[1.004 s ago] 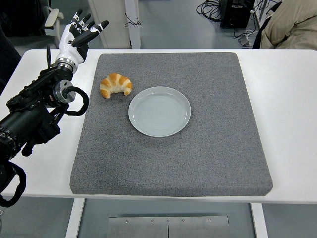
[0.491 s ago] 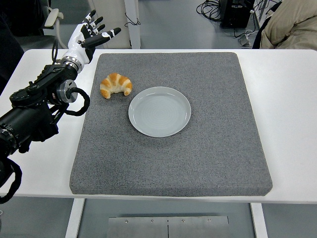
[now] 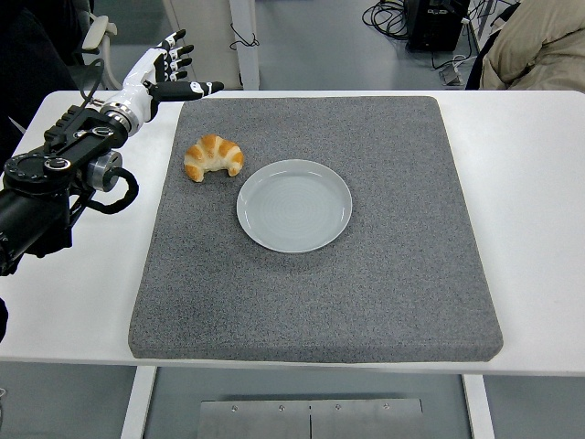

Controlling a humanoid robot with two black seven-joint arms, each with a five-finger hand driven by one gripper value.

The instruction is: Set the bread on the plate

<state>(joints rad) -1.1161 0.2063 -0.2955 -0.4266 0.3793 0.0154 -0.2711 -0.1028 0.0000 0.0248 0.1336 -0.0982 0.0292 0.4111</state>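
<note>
5 spread fingers [image 3: 179, 64] top the raised left hand [image 3: 163, 77].

Left arm extended forward, left robot hand [image 3: 164, 75] raised, fingers spread

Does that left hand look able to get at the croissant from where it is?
Probably yes. The left hand is open at the mat's far left corner, and the croissant lies uncovered on the grey mat just nearer, with nothing between them. The plate sits clear to its right.
</note>
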